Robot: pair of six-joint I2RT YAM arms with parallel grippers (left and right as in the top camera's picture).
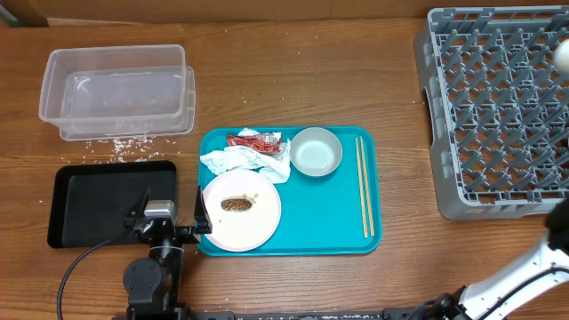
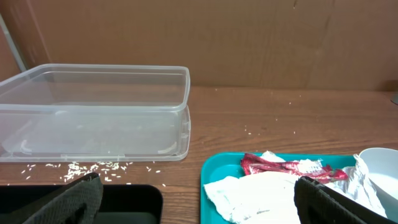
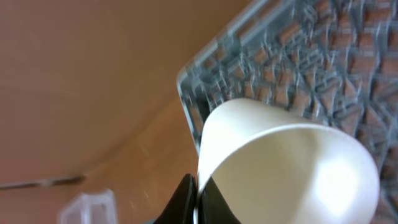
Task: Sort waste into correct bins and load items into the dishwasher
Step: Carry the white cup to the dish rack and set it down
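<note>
My right gripper (image 3: 198,186) is shut on the rim of a white cup (image 3: 286,162), held tilted over the corner of the grey dish rack (image 3: 261,68). In the overhead view only a sliver of the cup (image 1: 564,55) shows at the right edge, above the rack (image 1: 498,107). My left gripper (image 1: 169,222) stands open and empty between the black tray (image 1: 98,204) and the white plate (image 1: 244,222), which carries a brown food scrap (image 1: 236,204). The crumpled napkin (image 1: 244,163), red wrapper (image 1: 253,140), small bowl (image 1: 316,151) and chopsticks (image 1: 364,187) lie nearby. The clear tub (image 1: 116,89) sits at the back left.
The plate, bowl, chopsticks and waste all rest on a turquoise serving tray (image 1: 333,227). Loose rice grains (image 1: 124,142) are scattered on the wooden table in front of the tub. A cardboard wall (image 2: 249,37) closes the back.
</note>
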